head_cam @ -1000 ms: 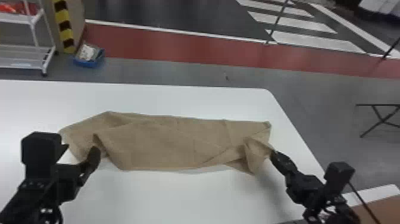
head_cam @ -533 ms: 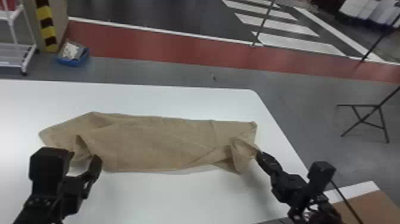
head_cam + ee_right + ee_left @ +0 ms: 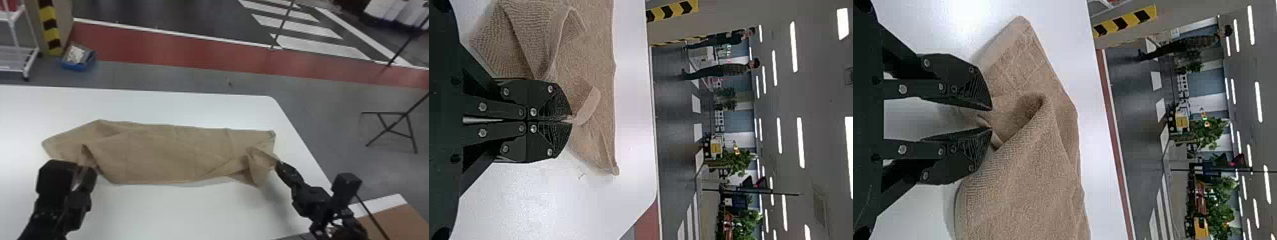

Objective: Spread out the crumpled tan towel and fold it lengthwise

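Observation:
The tan towel (image 3: 153, 153) lies spread as a long wrinkled strip across the white table, with a raised fold near its left end and bunched cloth at its right. At the near left edge is my left gripper (image 3: 81, 172); in the left wrist view this gripper (image 3: 992, 119) is partly open, a small pinch of the towel (image 3: 1018, 170) between its tips. My right gripper (image 3: 278, 163) is at the near right corner. Seen from the right wrist, that gripper (image 3: 571, 120) is shut on a bit of the towel (image 3: 594, 55), whose folded flaps stand beside the fingers.
The white table (image 3: 178, 210) has its right edge just beyond my right gripper. A brown surface (image 3: 395, 223) adjoins at the lower right. On the floor behind are a blue bin (image 3: 78, 62), a wheeled rack (image 3: 19, 59) and a black folding stand (image 3: 387, 127).
The head view has turned to the right, shifting the scene left. My left gripper has moved rightward along the towel to the raised fold, and its fingers have drawn closer together. The right gripper keeps its hold.

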